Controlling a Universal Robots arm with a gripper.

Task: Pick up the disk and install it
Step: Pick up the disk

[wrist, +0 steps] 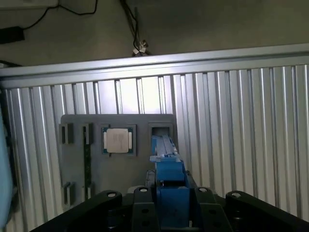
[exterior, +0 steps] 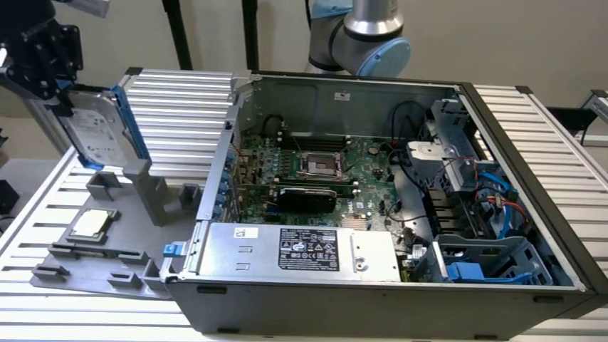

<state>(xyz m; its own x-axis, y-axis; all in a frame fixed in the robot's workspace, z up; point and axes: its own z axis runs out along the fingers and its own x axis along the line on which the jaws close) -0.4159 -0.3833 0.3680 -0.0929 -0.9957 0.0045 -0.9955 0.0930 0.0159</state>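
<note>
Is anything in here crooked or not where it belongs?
Only the disk stands out: it hangs on edge, tilted, clamped in the gripper above the grey tray, outside the open computer. The chip sits squarely in its tray pocket; nothing looks spilled or broken.

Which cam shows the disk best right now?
Exterior view: the disk hangs nearly upright from the tool, broad face and blue carrier visible. The wrist view catches it edge-on, mostly blue carrier.
</note>
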